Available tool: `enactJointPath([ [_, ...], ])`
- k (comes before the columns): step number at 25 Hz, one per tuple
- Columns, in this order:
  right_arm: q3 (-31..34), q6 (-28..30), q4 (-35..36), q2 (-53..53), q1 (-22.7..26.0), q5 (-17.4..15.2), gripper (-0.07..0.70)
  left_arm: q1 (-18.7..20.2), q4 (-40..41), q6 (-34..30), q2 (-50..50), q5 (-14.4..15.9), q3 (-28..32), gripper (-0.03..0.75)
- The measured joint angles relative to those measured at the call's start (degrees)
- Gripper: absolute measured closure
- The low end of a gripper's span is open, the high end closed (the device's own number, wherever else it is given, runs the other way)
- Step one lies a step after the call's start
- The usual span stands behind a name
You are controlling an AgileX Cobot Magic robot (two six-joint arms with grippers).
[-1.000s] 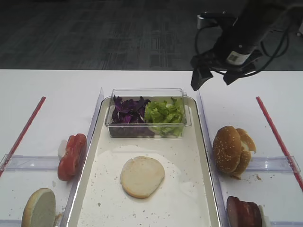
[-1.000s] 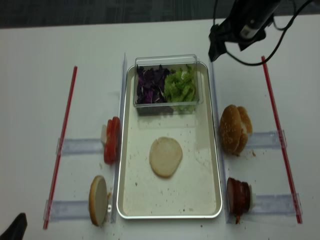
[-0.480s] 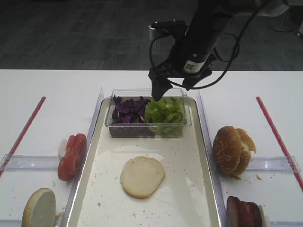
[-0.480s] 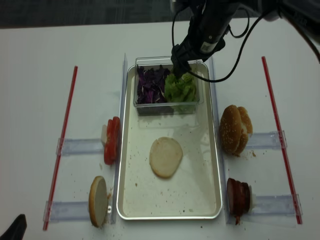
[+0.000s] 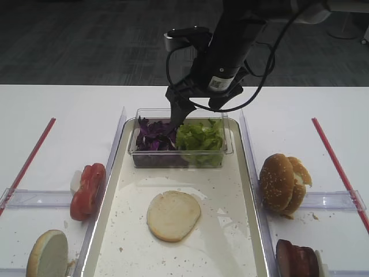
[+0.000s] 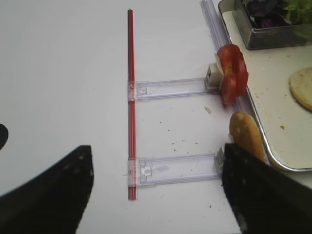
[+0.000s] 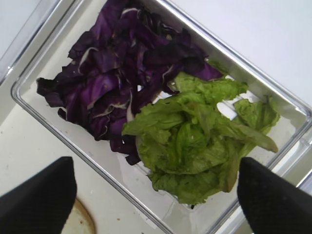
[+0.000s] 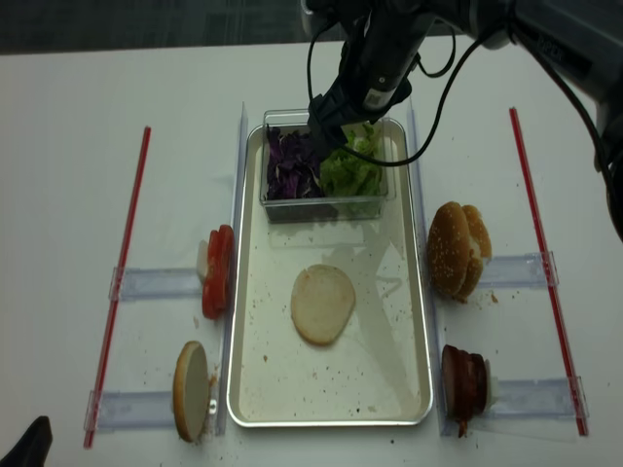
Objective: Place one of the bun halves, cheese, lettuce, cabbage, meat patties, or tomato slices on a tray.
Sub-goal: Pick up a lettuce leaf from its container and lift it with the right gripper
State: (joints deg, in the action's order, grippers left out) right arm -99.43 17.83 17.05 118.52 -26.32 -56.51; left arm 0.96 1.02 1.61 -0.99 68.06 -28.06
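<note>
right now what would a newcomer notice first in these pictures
The black right end effector, jaws open, hangs over a clear tub of purple cabbage and green lettuce at the tray's far end. A pale bun half lies cut side up mid-tray.

White tabletop [image 5: 63, 104], dark grey carpet [image 5: 104, 40] beyond (faint square pattern)

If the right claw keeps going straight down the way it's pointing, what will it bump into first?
Probably the lettuce. The open right gripper points down into the clear tub, with the lettuce between its fingers and the purple cabbage just beside it.
</note>
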Motion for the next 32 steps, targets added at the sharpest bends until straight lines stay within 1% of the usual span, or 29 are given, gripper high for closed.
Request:
enactJointPath([
  [4,0.0,-0.2,0.0,0.0,0.0,0.2,-0.046,0.0,0.0,0.0,0.0,0.0,0.0,0.211],
  [8,0.0,-2.1,-1.0,0.0,0.0,1.6,-0.048,0.0,0.0,0.0,0.0,0.0,0.0,0.211],
  [10,-0.1,-3.5,-2.2,0.1,0.0,1.7,-0.046,0.0,0.0,0.0,0.0,0.0,0.0,0.211],
  [12,-0.7,-4.1,-3.3,1.0,0.0,1.7,-0.030,0.0,0.0,0.0,0.0,0.0,0.0,0.211],
  [14,-1.6,-4.4,-3.7,2.1,0.0,1.5,0.010,0.0,0.0,0.0,0.0,0.0,0.0,0.211],
  [18,-5.1,-4.6,-3.9,5.4,0.0,-0.5,0.065,0.0,0.0,0.0,0.0,0.0,0.0,0.211],
  [21,-8.1,-4.6,-4.0,7.9,0.0,-2.4,0.073,0.0,0.0,0.0,0.0,0.0,0.0,0.211],
  [25,-11.7,-6.2,-5.0,10.9,0.0,-4.5,0.076,0.0,0.0,0.0,0.0,0.0,0.0,0.211],
  [32,-13.9,-6.6,-5.7,13.8,0.0,-5.4,0.078,0.0,0.0,0.0,0.0,0.0,0.0,0.212],
])
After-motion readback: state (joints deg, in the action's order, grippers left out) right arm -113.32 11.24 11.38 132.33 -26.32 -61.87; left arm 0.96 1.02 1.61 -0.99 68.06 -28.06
